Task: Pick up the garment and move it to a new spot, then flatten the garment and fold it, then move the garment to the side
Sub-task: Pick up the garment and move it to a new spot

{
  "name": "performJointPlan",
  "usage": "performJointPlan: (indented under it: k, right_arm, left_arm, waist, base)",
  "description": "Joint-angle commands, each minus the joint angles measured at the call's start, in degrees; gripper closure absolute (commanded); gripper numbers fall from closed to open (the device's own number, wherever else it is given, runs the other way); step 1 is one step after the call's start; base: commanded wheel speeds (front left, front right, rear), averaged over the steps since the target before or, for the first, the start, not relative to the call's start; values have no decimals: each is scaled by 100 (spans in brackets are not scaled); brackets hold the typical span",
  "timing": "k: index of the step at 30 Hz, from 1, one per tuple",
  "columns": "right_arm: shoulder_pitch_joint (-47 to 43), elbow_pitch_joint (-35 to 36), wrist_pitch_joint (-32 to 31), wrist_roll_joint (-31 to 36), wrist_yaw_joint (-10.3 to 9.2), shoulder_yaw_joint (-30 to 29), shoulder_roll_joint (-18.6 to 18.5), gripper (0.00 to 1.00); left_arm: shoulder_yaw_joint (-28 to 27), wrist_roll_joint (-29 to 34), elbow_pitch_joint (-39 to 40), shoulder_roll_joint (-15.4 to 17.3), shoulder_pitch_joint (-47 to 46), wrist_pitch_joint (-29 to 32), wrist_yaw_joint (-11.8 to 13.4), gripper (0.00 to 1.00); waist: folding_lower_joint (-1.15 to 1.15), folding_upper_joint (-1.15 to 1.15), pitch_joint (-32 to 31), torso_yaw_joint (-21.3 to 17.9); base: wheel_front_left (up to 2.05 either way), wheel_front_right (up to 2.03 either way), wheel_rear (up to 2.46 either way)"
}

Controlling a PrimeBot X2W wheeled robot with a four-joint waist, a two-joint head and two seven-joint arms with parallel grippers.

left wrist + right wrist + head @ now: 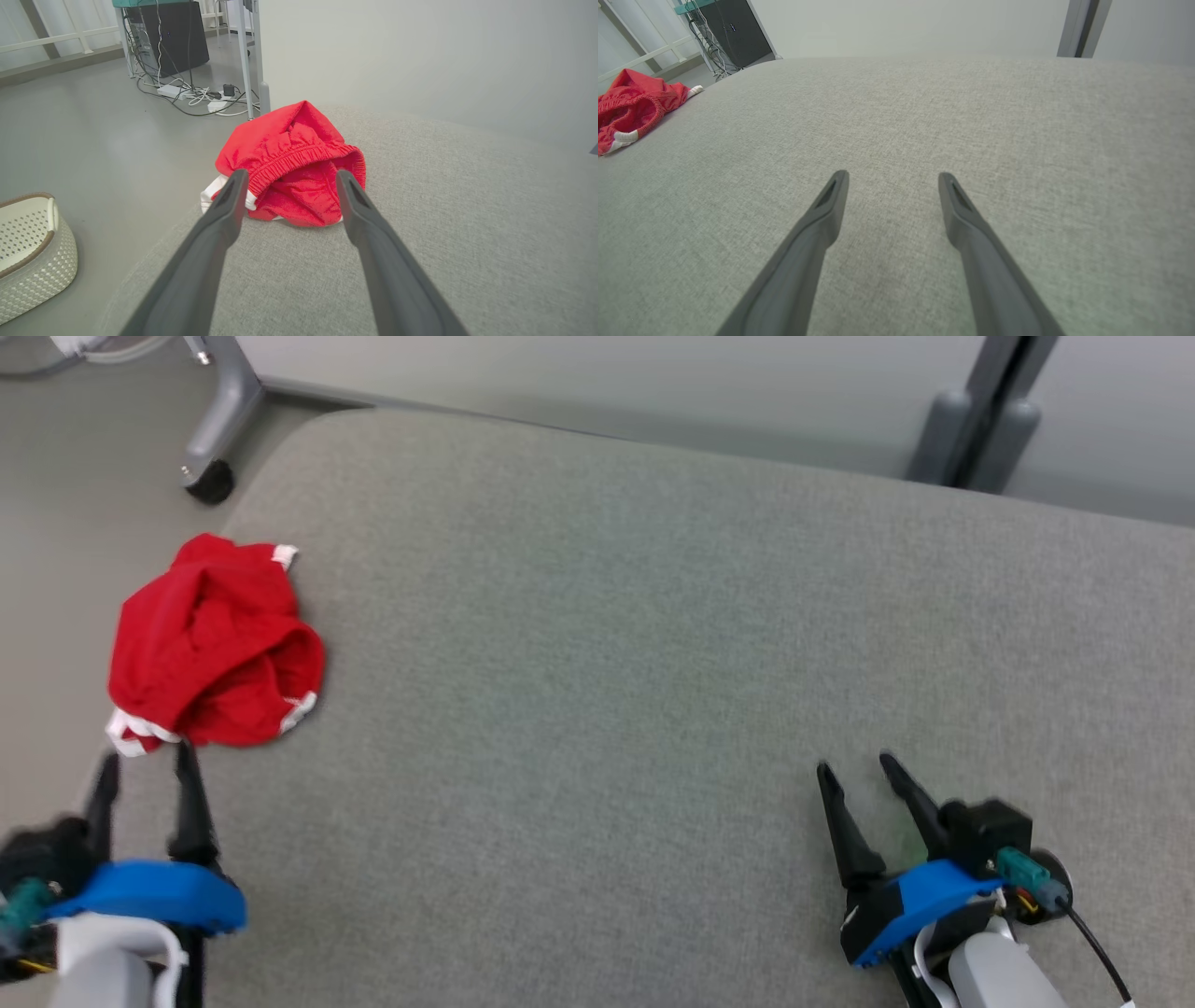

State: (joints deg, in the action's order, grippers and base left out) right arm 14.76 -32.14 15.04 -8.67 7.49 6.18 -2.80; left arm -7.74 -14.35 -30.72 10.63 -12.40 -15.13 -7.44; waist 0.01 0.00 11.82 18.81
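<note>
Along the left edge of the grey fabric-covered worktop (653, 663), close to its rounded far-left corner, you have the garment (210, 644) lying in a crumpled heap. It is red with white trim, and in the left wrist view (294, 158) you can see its gathered elastic band curling across the top of the pile. A bit of the white trim sits right at the worktop's left edge.

Your left gripper (145, 761) is at the near side of the heap, with its fingers (224, 219) spread wide and nothing between them. In the left wrist view the garment sits framed between the two tips (290, 176). You cannot tell whether the tips touch the cloth, since the head view is slightly blurred there.

Your right gripper (855, 765) is well apart from the garment, over bare fabric towards the near right part of the worktop. Its fingers (966, 224) are also spread wide and empty (893, 175). From that wrist the garment (630, 109) shows far off at the left.

Beyond the left edge, on the floor (93, 140), you can see a white perforated basket (32, 252). Farther off are a tangle of cables (196, 95) and a dark cabinet (173, 37). A grey leg on a black caster (210, 476) stands off the far-left corner.
</note>
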Motion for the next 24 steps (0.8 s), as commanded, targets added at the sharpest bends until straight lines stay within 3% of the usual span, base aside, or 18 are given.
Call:
performJointPlan:
  k: [1, 12, 16, 20, 21, 22, 23, 24]
  right_arm:
    - [112, 73, 17, 51, 0, 6, -27, 0]
    - [731, 369, 3, 191, 0, -45, -39, 0]
    - [817, 453, -1, 236, -1, -59, -56, 0]
    - [796, 484, -5, 314, -4, -134, -68, 0]
    - [785, 492, -5, 328, -5, -158, -69, 0]
    - [779, 494, -6, 332, -5, -173, -71, 0]
    - [769, 492, -6, 339, -5, -190, -72, 0]
    - [752, 489, -6, 332, -5, -207, -74, 0]
  left_arm:
    - [34, -119, -98, 156, -249, 1, -6, 0]
    - [1423, -1597, -1958, 1457, -2018, -4, 1, 0]
    - [1886, -1918, -2539, 1732, -2344, 45, 1, 0]
    - [2223, -2188, -2971, 1803, -2525, 103, 1, 0]
    - [2271, -2246, -3035, 1826, -2563, 90, 1, 8]
    - [2324, -2293, -3088, 1840, -2589, 76, 1, 84]
    - [2382, -2343, -3139, 1847, -2601, 57, 1, 100]
    - [2432, -2387, -3177, 1845, -2600, 39, 1, 100]
  waist:
    - [-1, 0, 149, -15]
    - [-1, 0, 1160, -442]
    - [-1, 0, 1352, -564]
    - [-1, 0, 1435, -628]
    - [-1, 0, 1440, -636]
    - [-1, 0, 1440, -643]
    - [-1, 0, 1428, -647]
    - [-1, 0, 1409, -647]
  base:
    - [0, 0, 0]
    - [0, 0, 0]
    - [0, 0, 0]
    - [0, 0, 0]
    - [0, 0, 0]
    - [0, 0, 0]
    - [0, 0, 0]
    - [0, 0, 0]
